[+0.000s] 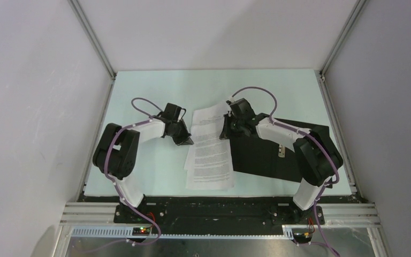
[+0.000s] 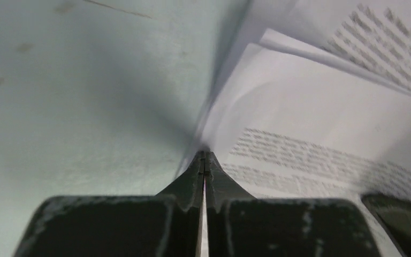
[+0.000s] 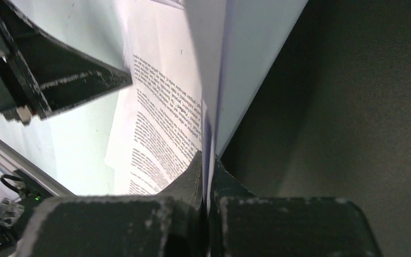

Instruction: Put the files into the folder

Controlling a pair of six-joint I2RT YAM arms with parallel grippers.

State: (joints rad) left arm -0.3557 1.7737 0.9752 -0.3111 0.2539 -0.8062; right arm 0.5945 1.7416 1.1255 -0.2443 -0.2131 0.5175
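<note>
The files (image 1: 210, 155) are a few white printed sheets, fanned out at mid-table. The folder (image 1: 267, 158) lies open to their right, black inside up; its red outside is hidden. My left gripper (image 1: 189, 142) is at the sheets' left edge, jaws shut on that edge (image 2: 204, 154), with the sheets (image 2: 310, 107) spreading to its right. My right gripper (image 1: 225, 131) is at the sheets' upper right edge, over the folder's left border. It is shut (image 3: 207, 160) on a raised sheet (image 3: 166, 107), with the folder's black inside (image 3: 353, 107) to its right.
The pale green table mat (image 1: 150, 96) is boxed in by white walls and aluminium rails (image 1: 93, 43) at the left, back and right. A small metal clip (image 1: 281, 152) sits on the folder. The left gripper's black body (image 3: 59, 80) shows in the right wrist view.
</note>
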